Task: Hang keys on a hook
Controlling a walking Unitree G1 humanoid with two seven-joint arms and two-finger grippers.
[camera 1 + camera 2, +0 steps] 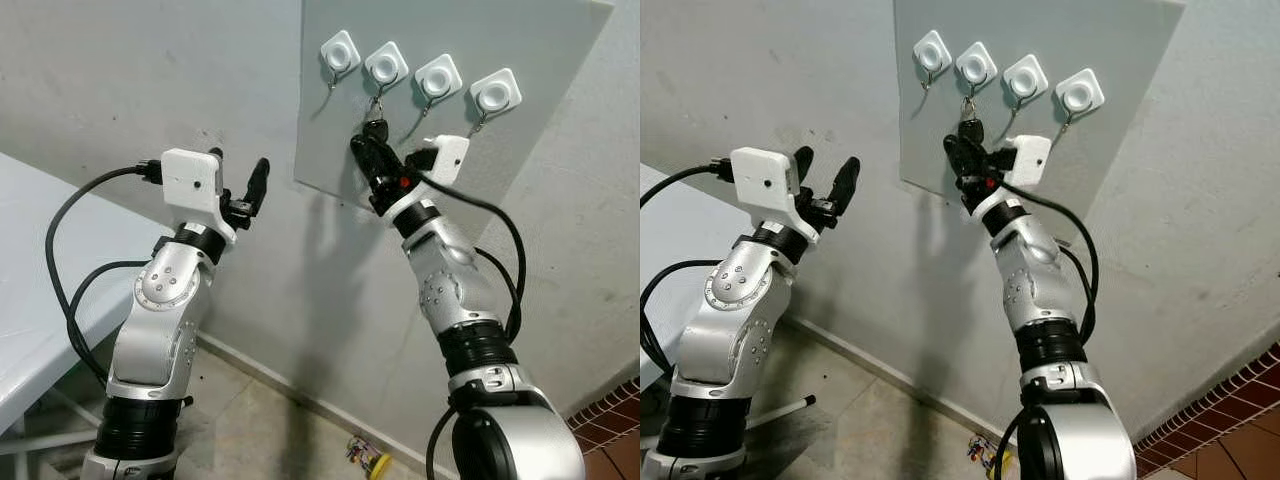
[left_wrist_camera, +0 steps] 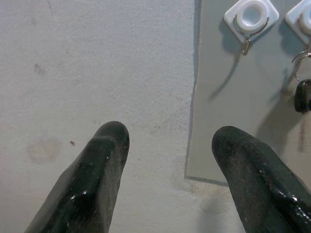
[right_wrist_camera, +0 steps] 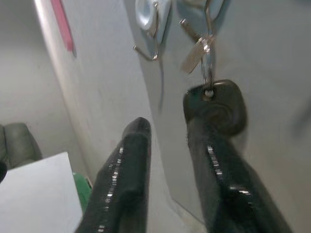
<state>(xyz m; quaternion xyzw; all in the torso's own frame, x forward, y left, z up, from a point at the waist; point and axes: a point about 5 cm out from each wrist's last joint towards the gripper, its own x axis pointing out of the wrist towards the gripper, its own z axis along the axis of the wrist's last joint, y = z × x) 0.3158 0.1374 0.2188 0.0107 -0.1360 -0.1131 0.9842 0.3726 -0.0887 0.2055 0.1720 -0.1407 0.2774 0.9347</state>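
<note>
From the head camera I see a grey board point(image 1: 520, 110) fixed to a pale wall point(image 1: 150, 80), taking up the upper right of the frame. Four white hook mounts run in a row across the top of the board. Counting from the left, the first hook point(image 1: 340, 53), third hook point(image 1: 438, 78) and fourth hook point(image 1: 495, 95) carry nothing. The second hook point(image 1: 386, 66) holds the keys point(image 1: 375, 128), which hang down from it on a metal ring, the black key head below the ring.

My right gripper point(image 1: 365, 160) is raised in the centre of the frame, right below the second hook, its black fingers pointing up at the board. In the right wrist view the fingers point(image 3: 126, 179) stand a little apart, with a clear gap between them. The black key head sits at the tip of one finger, touching or just overlapping it, while the other finger is off to the side and apart from it. The fingers do not close around the key; I cannot tell whether the one finger actually presses on it.

My left gripper point(image 1: 240, 180) is held up in the centre left of the frame, in front of bare wall beside the board's left edge. Its fingers point(image 2: 97, 184) are spread wide and hold nothing.

A white table point(image 1: 30, 290) edge shows at the far left, and the floor point(image 1: 260, 430) at the bottom.
</note>
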